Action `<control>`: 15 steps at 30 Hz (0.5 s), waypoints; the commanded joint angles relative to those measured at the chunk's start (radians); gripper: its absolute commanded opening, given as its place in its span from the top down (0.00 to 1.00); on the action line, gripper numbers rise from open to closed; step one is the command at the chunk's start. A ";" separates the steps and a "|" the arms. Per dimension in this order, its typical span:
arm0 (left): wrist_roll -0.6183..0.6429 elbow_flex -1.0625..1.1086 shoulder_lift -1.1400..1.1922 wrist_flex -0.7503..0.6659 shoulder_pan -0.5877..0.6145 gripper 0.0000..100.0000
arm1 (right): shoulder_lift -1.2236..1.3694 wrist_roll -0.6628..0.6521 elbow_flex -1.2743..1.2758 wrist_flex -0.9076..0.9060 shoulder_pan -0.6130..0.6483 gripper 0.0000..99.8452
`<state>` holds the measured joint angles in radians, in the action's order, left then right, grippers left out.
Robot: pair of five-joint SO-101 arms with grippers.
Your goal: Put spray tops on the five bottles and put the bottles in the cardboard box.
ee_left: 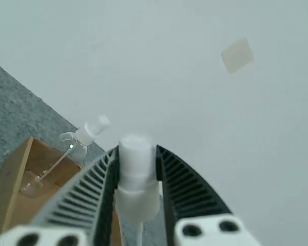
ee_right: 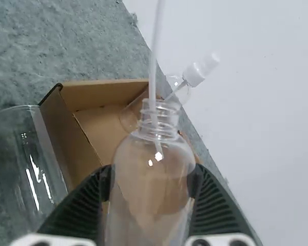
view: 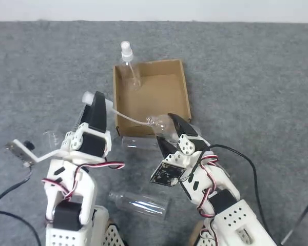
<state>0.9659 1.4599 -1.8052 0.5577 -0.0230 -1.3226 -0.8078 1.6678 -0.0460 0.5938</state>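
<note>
Grey carpeted tabletop under a plain white wall behind

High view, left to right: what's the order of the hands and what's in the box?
Order: left hand holding a spray top → capped bottle standing in the cardboard box → right hand holding an open bottle.

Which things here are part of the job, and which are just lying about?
Job: box, capped bottle, spray top in left claw, bottle in right claw, loose bottles.
Lying about: arm cables, grey mat.
</note>
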 commanded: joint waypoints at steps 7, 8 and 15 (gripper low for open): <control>-0.035 0.076 -0.018 -0.187 -0.003 0.99 | -0.025 0.103 0.021 0.005 0.012 0.98; -0.037 0.079 -0.018 -0.187 -0.011 0.99 | -0.025 0.103 0.021 0.005 0.012 0.98; -0.157 0.111 -0.018 -0.187 -0.133 0.99 | -0.025 0.107 0.021 0.005 0.013 0.98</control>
<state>0.8661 1.5643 -1.8052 0.4043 -0.1028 -1.3226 -0.7127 1.6678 -0.0460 0.5969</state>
